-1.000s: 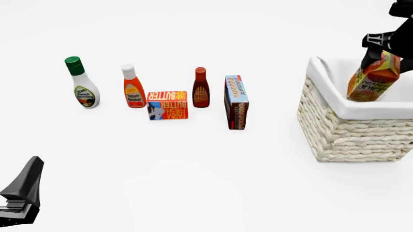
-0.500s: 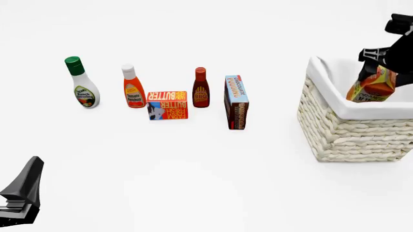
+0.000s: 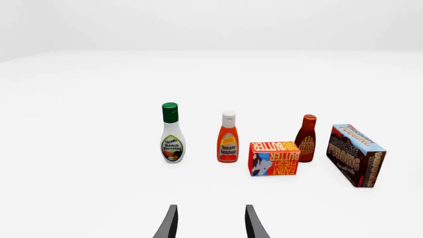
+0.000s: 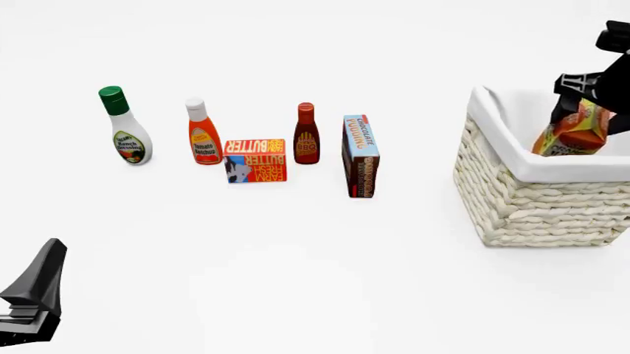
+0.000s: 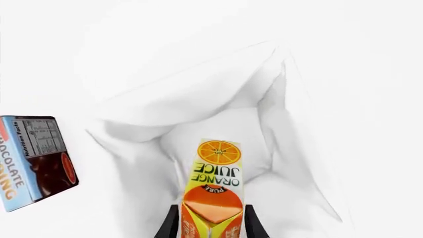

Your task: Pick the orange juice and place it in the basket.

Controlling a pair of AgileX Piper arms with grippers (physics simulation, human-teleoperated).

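Basket (image 4: 512, 199) comes first, its white lining around the orange juice (image 4: 571, 133), which hangs partly below the rim, clamped in the right gripper (image 4: 589, 103). Placing is underway; next comes lowering and releasing. Left gripper (image 3: 209, 223) idles, jaws apart.

Open table (image 4: 295, 265) before grocery row; basket (image 4: 532, 203) far right.

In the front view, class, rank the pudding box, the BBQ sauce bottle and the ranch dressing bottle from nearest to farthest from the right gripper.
1. Pudding box: right end of the row, closest to the right gripper over the basket.
2. BBQ sauce bottle: just left of the pudding box.
3. Ranch dressing bottle: far left end of the row.
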